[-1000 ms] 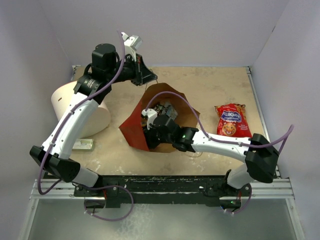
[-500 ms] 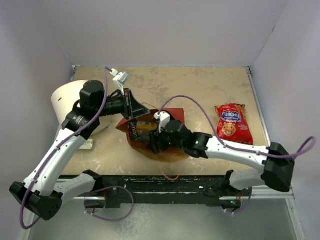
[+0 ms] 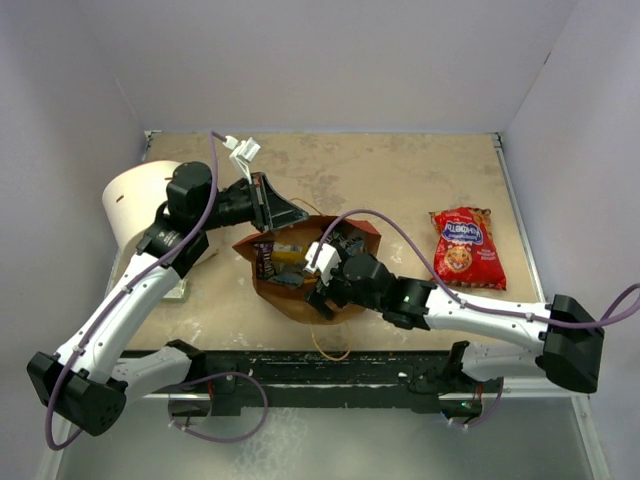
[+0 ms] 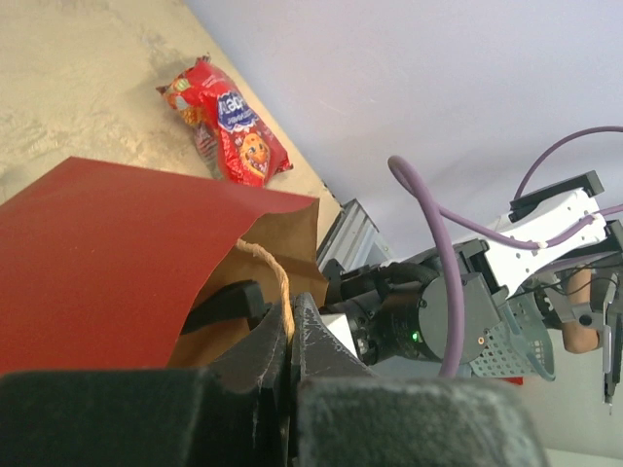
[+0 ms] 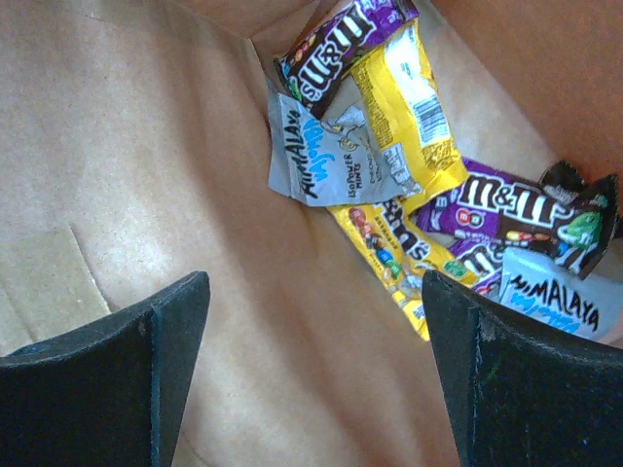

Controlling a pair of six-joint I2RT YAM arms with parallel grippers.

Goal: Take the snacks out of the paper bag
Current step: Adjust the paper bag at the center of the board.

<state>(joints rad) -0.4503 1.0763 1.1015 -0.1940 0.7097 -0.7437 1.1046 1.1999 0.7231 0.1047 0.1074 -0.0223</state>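
The paper bag [image 3: 292,302], red outside and brown inside, lies tipped on the table with its mouth towards the right arm. My left gripper [image 3: 272,214] [image 4: 289,313] is shut on the bag's string handle [image 4: 277,277] and holds the rim up. My right gripper [image 3: 303,268] [image 5: 311,282] is inside the bag, open, with only brown paper between its fingers. Just beyond it lie several snacks: a light-blue pack [image 5: 326,161], a yellow pack [image 5: 409,107] and a purple pack [image 5: 506,206]. The red cookie bag [image 3: 465,248] [image 4: 226,122] lies on the table to the right, outside the bag.
A white cylindrical tub [image 3: 140,205] lies at the left behind my left arm. A small flat box [image 3: 170,290] sits beside it. The bag's other string handle [image 3: 335,350] hangs over the table's near edge. Walls close in the back and both sides.
My left arm has come down and forward with the handle, and the bag has tipped lower. My right gripper has opened wide and moved to the right inside the bag.
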